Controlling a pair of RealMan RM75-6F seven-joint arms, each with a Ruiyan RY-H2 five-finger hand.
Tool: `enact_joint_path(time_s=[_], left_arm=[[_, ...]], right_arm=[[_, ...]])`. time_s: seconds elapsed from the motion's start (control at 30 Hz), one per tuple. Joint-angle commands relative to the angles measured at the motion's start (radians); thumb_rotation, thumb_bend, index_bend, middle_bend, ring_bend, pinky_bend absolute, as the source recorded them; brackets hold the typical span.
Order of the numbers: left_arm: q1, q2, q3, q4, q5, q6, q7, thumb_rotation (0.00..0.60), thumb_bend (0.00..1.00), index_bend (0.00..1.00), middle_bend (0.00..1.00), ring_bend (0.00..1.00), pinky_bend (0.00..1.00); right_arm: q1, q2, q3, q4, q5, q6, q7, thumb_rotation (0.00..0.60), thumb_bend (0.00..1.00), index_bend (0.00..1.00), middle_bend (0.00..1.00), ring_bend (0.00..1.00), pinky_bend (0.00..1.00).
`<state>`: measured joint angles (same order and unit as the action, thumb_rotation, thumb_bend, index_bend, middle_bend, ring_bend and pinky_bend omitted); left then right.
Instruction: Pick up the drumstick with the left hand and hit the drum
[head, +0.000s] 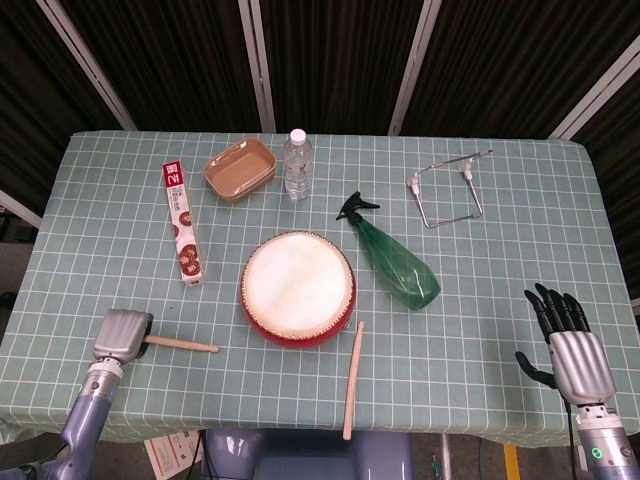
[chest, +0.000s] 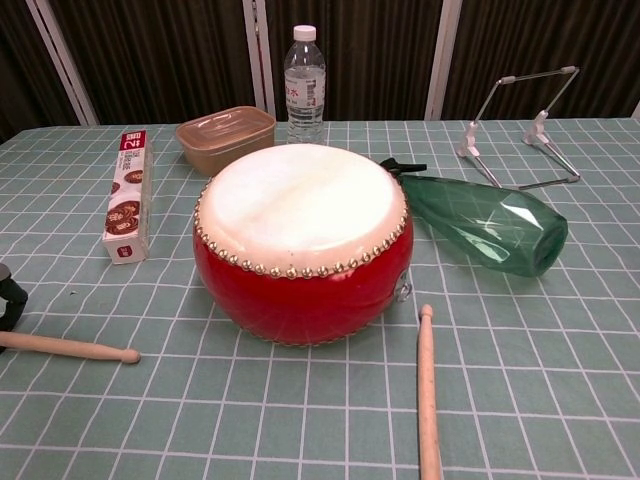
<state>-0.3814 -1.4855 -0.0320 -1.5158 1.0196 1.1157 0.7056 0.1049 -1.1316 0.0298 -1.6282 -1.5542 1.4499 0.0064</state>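
My left hand (head: 122, 334) sits at the near-left corner of the table (head: 100, 200), at about eight o'clock from the drum (head: 297, 288). Its silver back covers the butt end of a drumstick (head: 180, 344), and the stick's free length runs out toward three o'clock, its rounded tip pointing at the drum but well apart from it. In the chest view only a dark sliver of this hand shows at the left edge, right over the stick's near end, with the stick lying flat on the cloth. The fingers are hidden beneath the hand, so I cannot tell whether they are closed on the stick or only resting on it.

My right hand (head: 568, 340) hangs at the near-right corner, at about four o'clock from the drum. Its dark fingers (head: 550, 305) are stretched out toward twelve o'clock and spread apart, with nothing in them.

The drum stands in the middle of the table, red-sided with a pale skin facing up. A second drumstick (head: 352, 380) lies just beside it at five o'clock, its tip nearly at the drum's base and its butt reaching the near edge.

At two o'clock from the drum a green spray bottle (head: 392, 256) lies on its side. Farther back stand a water bottle (head: 297, 164), a tan container (head: 240, 169), a long snack box (head: 181, 222) and a wire stand (head: 447, 188).
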Motion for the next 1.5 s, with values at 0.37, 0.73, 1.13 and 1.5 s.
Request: enact_joint_path(time_s=[0.37, 0.73, 1.13, 1.5], left_arm=[[-0.004, 0.044, 0.002, -0.041, 0.011, 0.010, -0.031, 0.600, 0.40, 0.48, 1.00, 1.00, 1.00], [-0.013, 0.048, 0.016, -0.038, -0.012, 0.003, -0.005, 0.600, 0.27, 0.36, 0.99, 1.00, 1.00], [-0.014, 0.053, 0.020, -0.037, -0.006, 0.027, -0.002, 0.600, 0.24, 0.36, 0.96, 1.00, 1.00], [-0.016, 0.038, 0.024, -0.019, -0.025, 0.028, 0.008, 0.600, 0.31, 0.46, 0.97, 1.00, 1.00]], right_arm=[[0.000, 0.001, -0.001, -0.004, 0.002, -0.004, -0.002, 0.600, 0.31, 0.00, 0.00, 0.00, 0.00], [0.000, 0.003, 0.000, -0.006, 0.005, -0.004, 0.000, 0.600, 0.31, 0.00, 0.00, 0.00, 0.00], [-0.001, 0.003, -0.002, -0.009, 0.006, -0.005, -0.001, 0.600, 0.31, 0.00, 0.00, 0.00, 0.00], [0.001, 0.005, 0.000, -0.014, 0.011, -0.010, 0.002, 0.600, 0.31, 0.00, 0.00, 0.00, 0.00]])
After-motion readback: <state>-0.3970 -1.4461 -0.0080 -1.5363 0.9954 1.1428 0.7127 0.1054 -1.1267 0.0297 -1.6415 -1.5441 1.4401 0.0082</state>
